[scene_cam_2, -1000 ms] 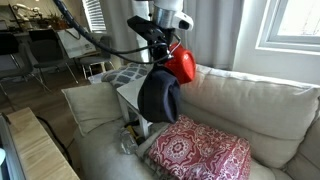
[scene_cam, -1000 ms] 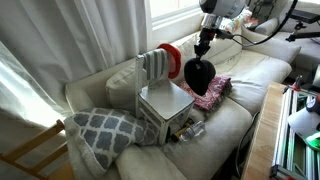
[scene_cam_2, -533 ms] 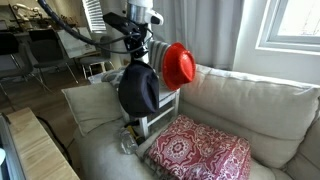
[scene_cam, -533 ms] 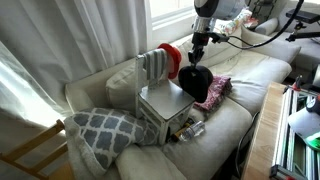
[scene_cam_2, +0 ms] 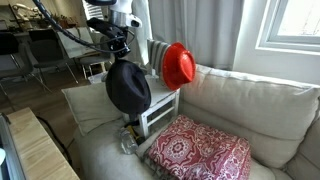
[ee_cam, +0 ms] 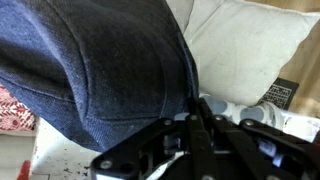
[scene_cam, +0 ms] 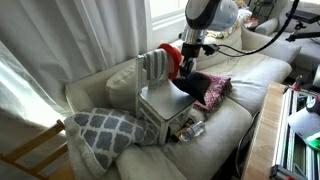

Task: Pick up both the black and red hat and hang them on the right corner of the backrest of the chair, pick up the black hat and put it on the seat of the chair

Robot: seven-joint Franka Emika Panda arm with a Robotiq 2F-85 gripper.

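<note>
Sofa [scene_cam_2: 255, 105]; all views show jaws pinching black hat [ee_cam: 90, 70].

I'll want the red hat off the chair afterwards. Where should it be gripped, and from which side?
Probably pinch the red hat at its upper edge, coming down from above the backrest corner. It hangs over that top corner with its soft dome bulging sideways off the chair, so a straight lift should unhook it.
</note>
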